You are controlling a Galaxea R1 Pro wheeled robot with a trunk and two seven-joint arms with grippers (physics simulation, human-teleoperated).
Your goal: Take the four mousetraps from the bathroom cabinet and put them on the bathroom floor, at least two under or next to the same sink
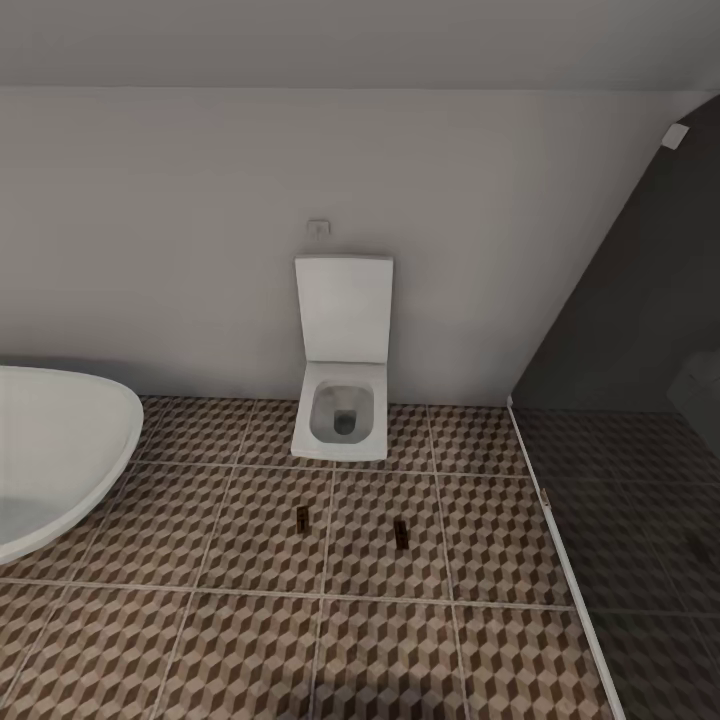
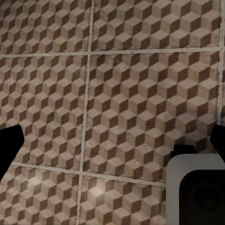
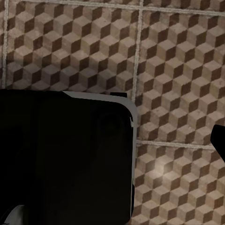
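Two mousetraps lie on the bathroom floor [image 1: 250,640] in front of the toilet: one small dark-and-tan mousetrap [image 1: 302,517] to the left and another mousetrap [image 1: 401,533] to the right, about a tile apart. The cabinet is out of view. My left gripper [image 2: 112,140] hangs open over bare cube-pattern tiles, its dark fingertips [image 2: 9,140] at the picture's edges with nothing between them. My right gripper [image 3: 112,140] also points down at the tiles; one fingertip [image 3: 219,140] shows far out to the side, and nothing is held.
A white wall-hung toilet [image 1: 342,400] with its lid up stands at the back wall. A large white rounded basin [image 1: 50,450] juts in from the left. A dark glass partition [image 1: 620,400] with a floor rail closes off the right. My dark base [image 3: 65,159] shows below the wrists.
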